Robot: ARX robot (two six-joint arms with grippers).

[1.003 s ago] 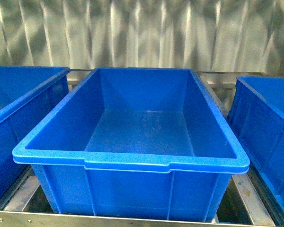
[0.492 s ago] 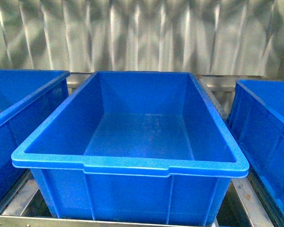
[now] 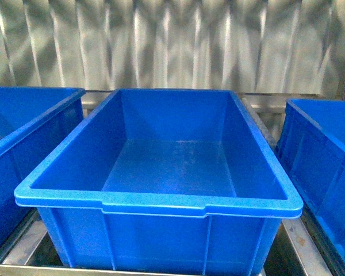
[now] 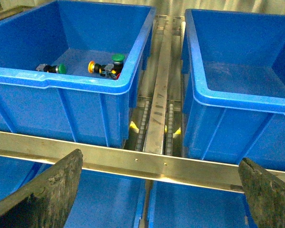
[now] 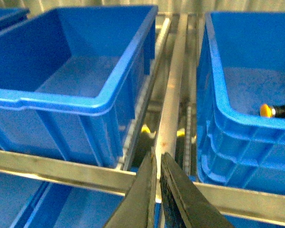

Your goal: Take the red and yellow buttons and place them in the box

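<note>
A yellow button (image 4: 91, 67) is seen lying on its side on the floor of the left blue bin (image 4: 85, 85) in the left wrist view, close to the bin's near wall; a red cap (image 4: 115, 76) appears to lie just beside it, mostly hidden behind the rim. Two green-capped buttons (image 4: 118, 58) are seen in the same bin, one next to the yellow button, one (image 4: 61, 69) apart from it. A second yellow button (image 5: 266, 110) is seen in the right blue bin (image 5: 237, 128) in the right wrist view, on its side near the near wall.

The left end effector (image 4: 159, 190) is held wide apart, nothing between its fingers, above the metal rail (image 4: 147, 164) of the rack. The right end effector (image 5: 157, 190) is closed together, with nothing gripped, over the same kind of rail.

In the front view the middle blue box (image 3: 161, 201) is shown with nothing seen on its floor. Compared with the earlier frames, the box sits slightly lower in the front view, and its contents are unchanged.
</note>
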